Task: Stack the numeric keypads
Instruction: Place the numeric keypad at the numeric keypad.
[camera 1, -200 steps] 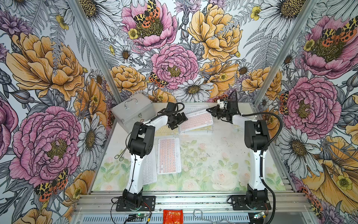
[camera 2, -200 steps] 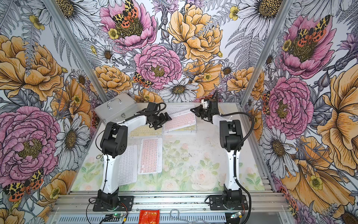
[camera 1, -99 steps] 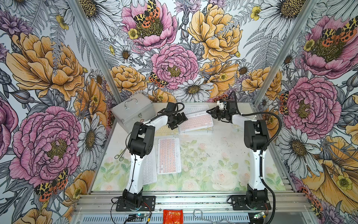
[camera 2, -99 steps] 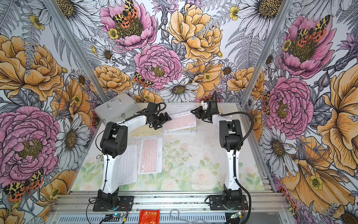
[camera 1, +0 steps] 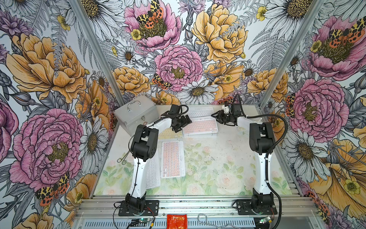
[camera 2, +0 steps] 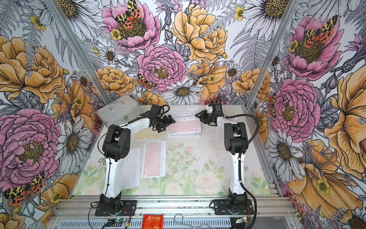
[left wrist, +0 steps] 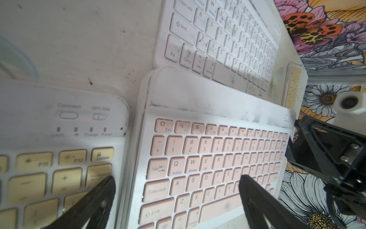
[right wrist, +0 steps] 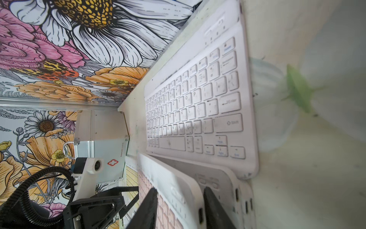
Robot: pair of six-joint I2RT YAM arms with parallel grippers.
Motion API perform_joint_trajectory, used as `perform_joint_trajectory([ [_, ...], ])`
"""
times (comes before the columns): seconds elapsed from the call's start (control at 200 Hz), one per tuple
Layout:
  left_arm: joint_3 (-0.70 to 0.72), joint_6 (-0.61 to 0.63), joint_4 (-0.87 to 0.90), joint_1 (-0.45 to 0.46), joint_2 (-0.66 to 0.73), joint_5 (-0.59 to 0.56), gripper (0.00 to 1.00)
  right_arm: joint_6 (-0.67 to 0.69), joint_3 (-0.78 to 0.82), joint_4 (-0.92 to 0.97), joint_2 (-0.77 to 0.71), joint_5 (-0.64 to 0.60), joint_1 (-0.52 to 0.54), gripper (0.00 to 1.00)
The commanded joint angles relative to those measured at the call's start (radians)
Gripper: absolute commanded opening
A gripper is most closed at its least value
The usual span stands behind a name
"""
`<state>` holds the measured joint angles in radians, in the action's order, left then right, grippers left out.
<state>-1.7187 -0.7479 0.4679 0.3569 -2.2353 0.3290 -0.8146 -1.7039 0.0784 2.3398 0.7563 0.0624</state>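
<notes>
Far centre on bench, pink keypad tops stack; right claw parted astride its right edge, left claw wide open at left edge. Snagged pull-back could drag it askew.

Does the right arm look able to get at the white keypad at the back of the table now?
Probably yes. The white keypad lies flat just behind the stack, close to the right gripper, with nothing on top of it.
</notes>
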Motion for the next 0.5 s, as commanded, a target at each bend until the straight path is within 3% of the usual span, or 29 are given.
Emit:
perform_joint_trajectory([
  [0.0, -0.004, 0.016, -0.001, -0.002, -0.006, -0.011, 0.99, 0.027, -0.039, 0.002, 0.029, -0.014, 0.001, 0.42],
  [0.495, 0.005, 0.016, 0.000, -0.003, 0.000, -0.012, 0.99, 0.096, -0.030, 0.079, 0.012, -0.082, 0.005, 0.50],
])
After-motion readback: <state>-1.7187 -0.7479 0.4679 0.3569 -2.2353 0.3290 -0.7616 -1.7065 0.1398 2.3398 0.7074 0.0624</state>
